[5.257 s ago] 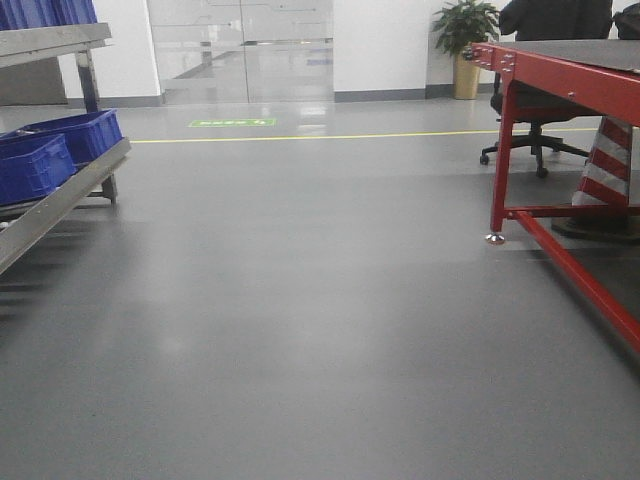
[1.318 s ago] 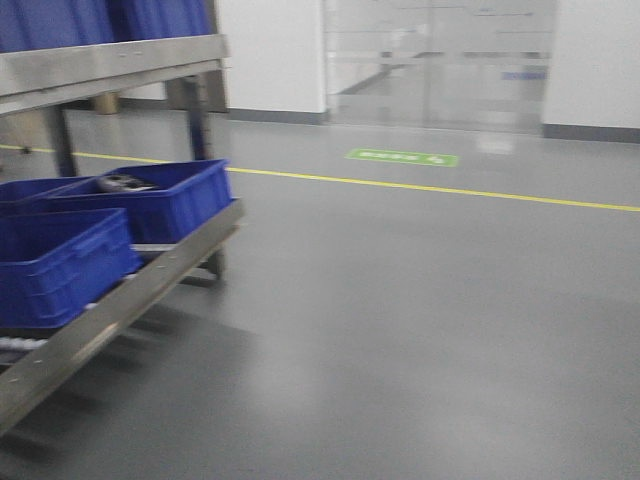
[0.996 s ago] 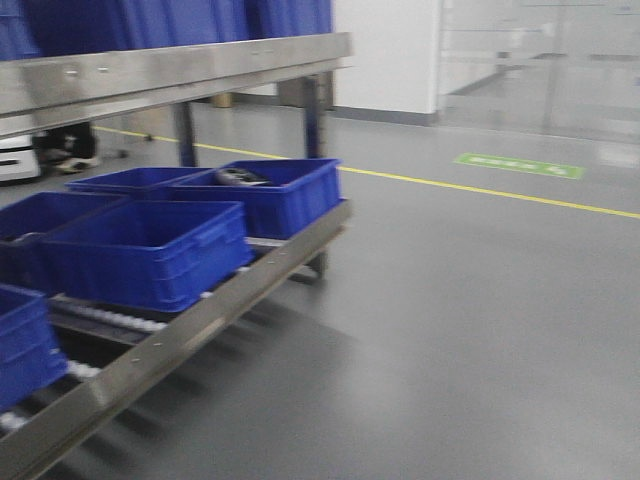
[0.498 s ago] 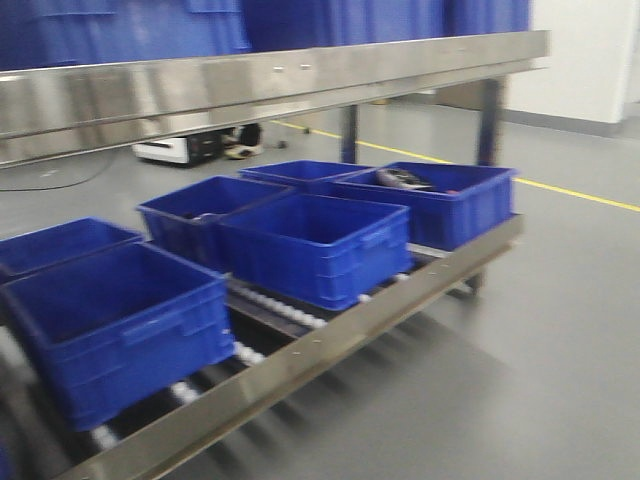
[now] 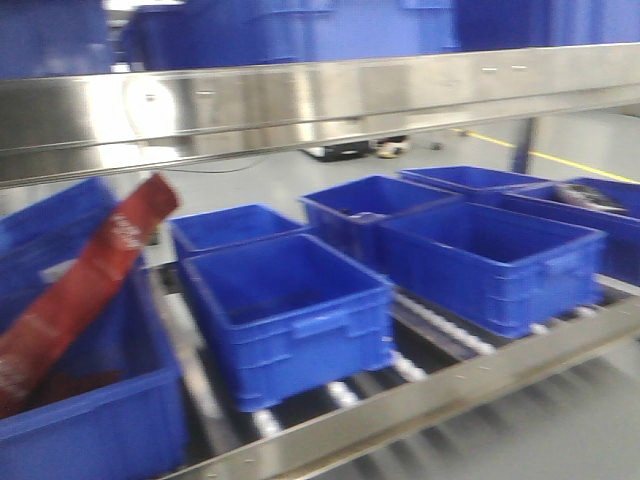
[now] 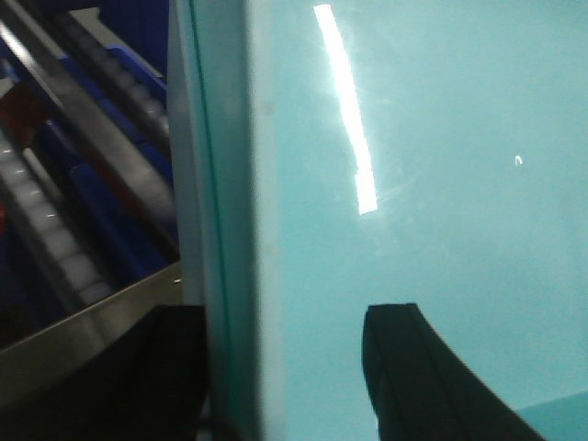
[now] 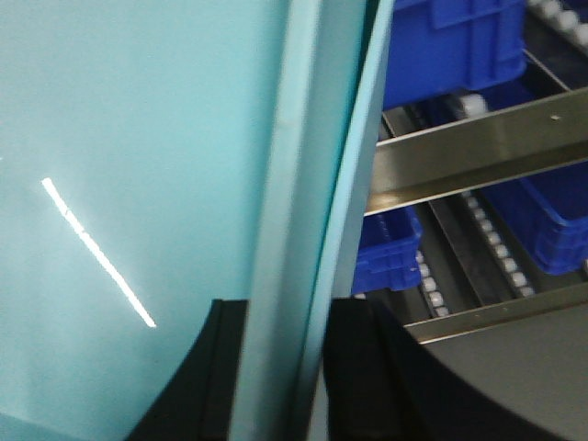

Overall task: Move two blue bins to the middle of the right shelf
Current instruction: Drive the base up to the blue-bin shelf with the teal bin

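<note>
A pale blue bin (image 6: pixel 413 138) fills the left wrist view. My left gripper (image 6: pixel 285 317) straddles its side wall, one dark finger (image 6: pixel 423 377) inside and the other outside, shut on the wall. In the right wrist view the same pale blue plastic (image 7: pixel 138 110) shows. My right gripper (image 7: pixel 292 308) is shut over its rim, where two edges run side by side. Whether this is one bin or two nested I cannot tell. A steel rack's wide shiny front rail (image 5: pixel 300 100) crosses the front view. I cannot tell if this tier is the right shelf middle.
Several dark blue bins (image 5: pixel 290 310) sit on the roller tier below that rail, behind a lower steel rail (image 5: pixel 450 390). A red-brown packet (image 5: pixel 90 280) leans in the leftmost bin. More dark blue bins stand on top. Grey floor (image 5: pixel 570 440) shows at bottom right.
The front view has swung left, from open floor and a red table to the steel rack. The rack now fills the frame at close range.
</note>
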Action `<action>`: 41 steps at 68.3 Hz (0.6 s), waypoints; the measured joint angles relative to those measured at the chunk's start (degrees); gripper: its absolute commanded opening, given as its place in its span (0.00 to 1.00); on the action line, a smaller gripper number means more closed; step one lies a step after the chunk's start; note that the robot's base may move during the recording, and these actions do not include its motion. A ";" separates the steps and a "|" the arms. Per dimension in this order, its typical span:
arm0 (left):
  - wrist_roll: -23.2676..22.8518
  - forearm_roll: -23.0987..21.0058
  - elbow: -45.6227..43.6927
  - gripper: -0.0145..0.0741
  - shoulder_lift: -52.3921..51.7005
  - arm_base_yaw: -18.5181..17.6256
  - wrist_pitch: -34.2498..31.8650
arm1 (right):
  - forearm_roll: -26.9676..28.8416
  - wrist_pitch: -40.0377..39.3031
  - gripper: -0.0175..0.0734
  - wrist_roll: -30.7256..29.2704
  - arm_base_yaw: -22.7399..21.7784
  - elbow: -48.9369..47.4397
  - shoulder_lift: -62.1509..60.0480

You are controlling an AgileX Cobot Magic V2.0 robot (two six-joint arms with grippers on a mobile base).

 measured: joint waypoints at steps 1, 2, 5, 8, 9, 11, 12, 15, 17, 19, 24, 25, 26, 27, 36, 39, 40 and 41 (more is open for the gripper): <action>0.00 0.00 0.00 0.04 0.00 0.00 0.00 | 0.00 0.00 0.02 0.00 0.00 0.00 0.00; 0.00 0.00 0.00 0.04 0.00 0.00 0.00 | 0.00 0.00 0.02 0.00 0.00 0.00 0.00; 0.00 0.00 0.00 0.04 0.00 0.00 0.00 | 0.00 0.00 0.02 0.00 0.00 0.00 0.00; 0.00 0.00 0.00 0.04 0.00 0.00 0.00 | 0.00 0.00 0.02 0.00 0.00 0.00 0.00; 0.00 0.00 0.00 0.04 0.00 0.00 0.00 | 0.00 0.00 0.02 0.00 0.00 0.00 0.00; 0.00 0.00 0.00 0.04 0.00 0.00 0.00 | 0.00 0.00 0.02 0.00 0.00 0.00 0.00; 0.00 0.00 0.00 0.04 0.00 0.00 0.00 | 0.00 0.00 0.02 0.00 0.00 0.00 0.00; 0.00 0.00 0.00 0.04 0.00 0.00 0.00 | 0.00 0.00 0.02 0.00 0.00 0.00 0.00; 0.00 0.00 0.00 0.04 0.00 0.00 0.00 | 0.00 0.00 0.02 0.00 0.00 0.00 0.00; 0.00 0.00 0.00 0.04 0.00 0.00 0.00 | 0.00 0.00 0.02 0.00 0.00 0.00 0.00; 0.00 0.00 0.00 0.04 0.00 0.00 0.00 | 0.00 0.00 0.02 0.00 0.00 0.00 0.00; 0.00 0.00 0.00 0.04 0.00 0.00 0.00 | 0.00 0.00 0.02 0.00 0.00 0.00 0.00; 0.00 0.00 0.00 0.04 0.00 0.00 0.00 | 0.00 0.00 0.02 0.00 0.00 0.00 0.00; 0.00 0.00 0.00 0.04 0.00 0.00 0.00 | 0.00 0.00 0.02 0.00 0.00 0.00 0.00; 0.00 0.00 0.00 0.04 0.00 0.00 0.00 | 0.00 0.00 0.02 0.00 0.00 0.00 0.00; 0.00 0.00 0.00 0.04 0.00 0.00 0.00 | 0.00 0.00 0.02 0.00 0.00 0.00 0.00; 0.00 0.00 0.00 0.04 0.00 0.00 0.00 | 0.00 0.00 0.02 0.00 0.00 0.00 0.00; 0.00 0.00 0.00 0.04 0.00 0.00 0.00 | 0.00 0.00 0.02 0.00 0.00 0.00 0.00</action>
